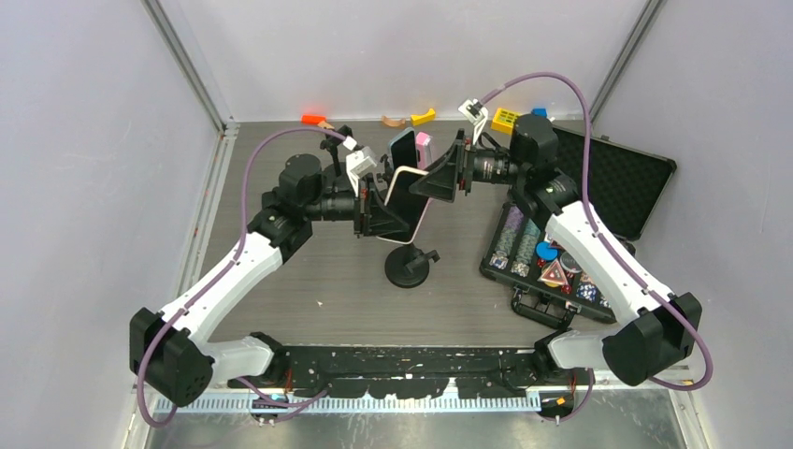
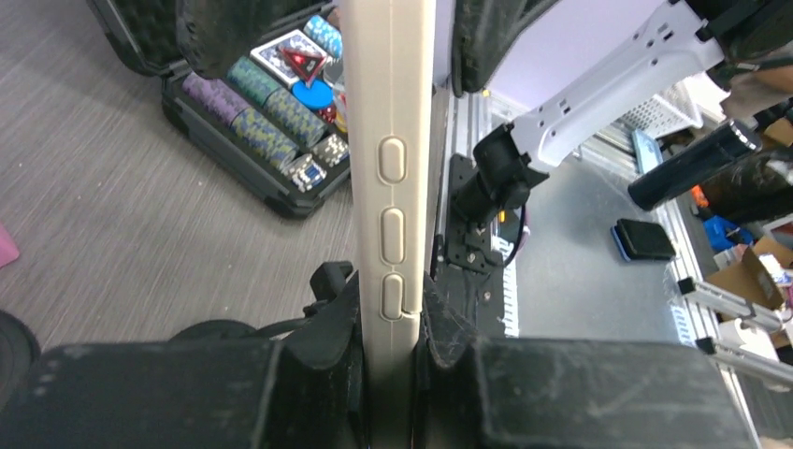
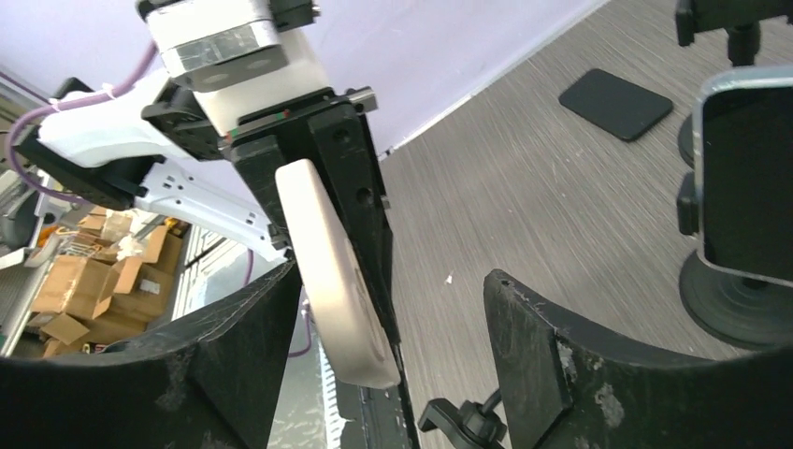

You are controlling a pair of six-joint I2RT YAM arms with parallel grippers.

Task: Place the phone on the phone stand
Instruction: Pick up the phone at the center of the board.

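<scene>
Above the phone stand (image 1: 409, 267), left gripper (image 1: 377, 210) tight on the phone (image 1: 410, 201), right gripper (image 1: 438, 176) wide; poker chips (image 1: 524, 245) in a case (image 1: 612, 178).

Top of phone (image 2: 393, 140) cut off by frame edge; phone stand (image 1: 409, 271) cradle hidden behind phone overhead.

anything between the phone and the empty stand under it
Nothing visible. The phone, clamped in the left gripper, hangs just above the black phone stand with open space beneath. The open right gripper is beside the phone's top edge, not under it.
</scene>
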